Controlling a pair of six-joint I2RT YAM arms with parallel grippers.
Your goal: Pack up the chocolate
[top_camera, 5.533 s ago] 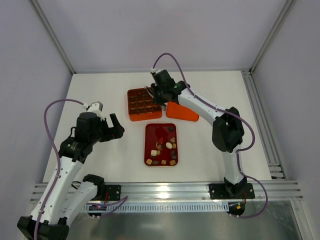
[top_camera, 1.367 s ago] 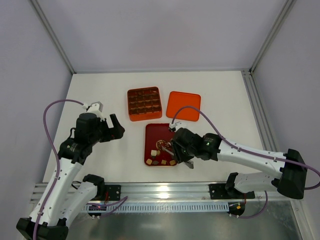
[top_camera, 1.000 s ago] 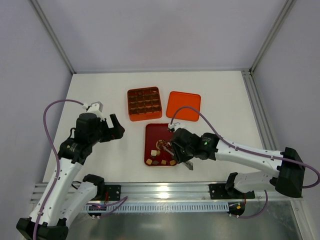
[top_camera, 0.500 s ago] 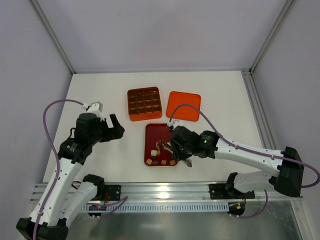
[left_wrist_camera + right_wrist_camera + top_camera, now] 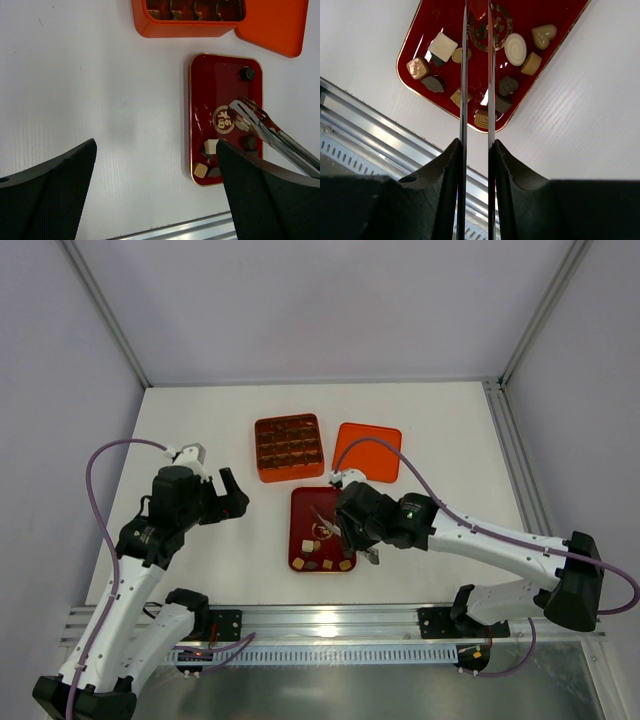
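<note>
Right jaws clenched the tongs (image 5: 464,75) over the tray (image 5: 559,13); left jaws hung released. The chocolate (image 5: 515,49) looked light, brittle, slippery, best pinched across flat sides.

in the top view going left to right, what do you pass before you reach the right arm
left gripper → orange box → red tray
</note>
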